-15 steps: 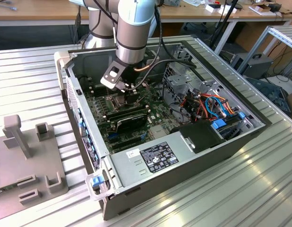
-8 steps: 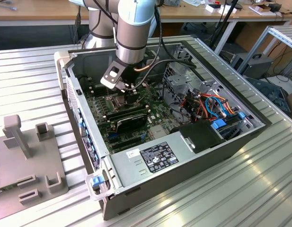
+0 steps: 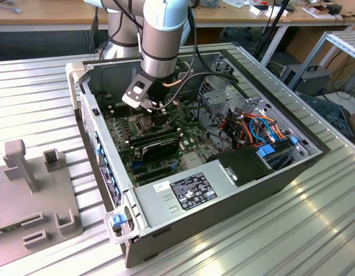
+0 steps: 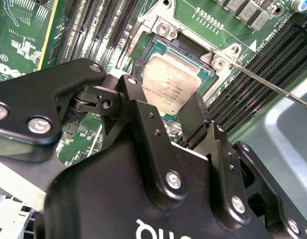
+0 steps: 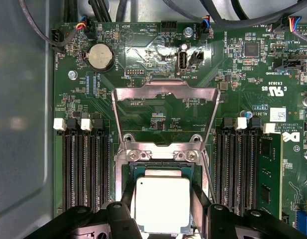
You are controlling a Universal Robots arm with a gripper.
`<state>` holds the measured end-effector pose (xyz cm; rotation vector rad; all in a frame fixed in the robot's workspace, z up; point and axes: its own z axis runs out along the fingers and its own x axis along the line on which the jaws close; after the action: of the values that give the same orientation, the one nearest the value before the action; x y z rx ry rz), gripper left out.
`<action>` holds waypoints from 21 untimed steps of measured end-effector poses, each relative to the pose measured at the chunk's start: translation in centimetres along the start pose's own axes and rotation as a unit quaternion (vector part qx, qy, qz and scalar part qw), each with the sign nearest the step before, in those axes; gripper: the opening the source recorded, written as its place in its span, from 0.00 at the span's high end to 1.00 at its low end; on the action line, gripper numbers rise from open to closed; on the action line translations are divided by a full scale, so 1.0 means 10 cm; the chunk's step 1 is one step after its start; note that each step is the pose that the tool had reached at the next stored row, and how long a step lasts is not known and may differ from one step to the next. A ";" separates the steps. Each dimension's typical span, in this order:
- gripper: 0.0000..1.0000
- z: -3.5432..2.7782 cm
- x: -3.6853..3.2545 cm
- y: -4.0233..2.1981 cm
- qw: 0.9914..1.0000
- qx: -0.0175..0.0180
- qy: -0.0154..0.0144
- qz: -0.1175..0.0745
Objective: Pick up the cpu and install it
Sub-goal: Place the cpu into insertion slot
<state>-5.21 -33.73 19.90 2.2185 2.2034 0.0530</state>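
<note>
The cpu [image 5: 162,204] is a silvery square chip lying level right over the dark socket [image 5: 163,168] on the green motherboard. My gripper [image 5: 162,200] has one black finger against each of two opposite edges of the chip, shut on it. In the second wrist view the cpu [image 4: 170,88] sits between the black fingers [image 4: 197,118] of the gripper [image 4: 168,107], within the socket's metal frame [image 4: 165,27]. The exterior view has the gripper [image 3: 160,115] reaching down into the open computer case [image 3: 108,172]. Whether the chip rests fully in the socket I cannot tell.
The socket's metal load plate [image 5: 165,94] is swung open and its lever wire [image 4: 272,85] sticks out. Memory slots [image 5: 86,164] flank the socket. A black block [image 3: 157,144], a power supply [image 3: 189,190] and a cabled drive cage [image 3: 252,132] crowd the case. A grey fixture [image 3: 33,190] stands outside.
</note>
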 end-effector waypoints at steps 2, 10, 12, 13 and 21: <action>0.46 0.004 0.000 0.000 1.000 0.000 0.000 0.000; 0.39 0.009 0.001 0.000 1.000 0.000 0.000 0.000; 0.39 0.007 0.000 0.000 1.000 0.000 0.000 0.000; 0.39 0.008 0.000 0.000 1.000 0.000 0.000 0.000; 0.39 -0.136 0.003 0.005 1.000 0.000 0.000 0.000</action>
<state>-5.21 -33.72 21.26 2.2182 2.2030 0.0538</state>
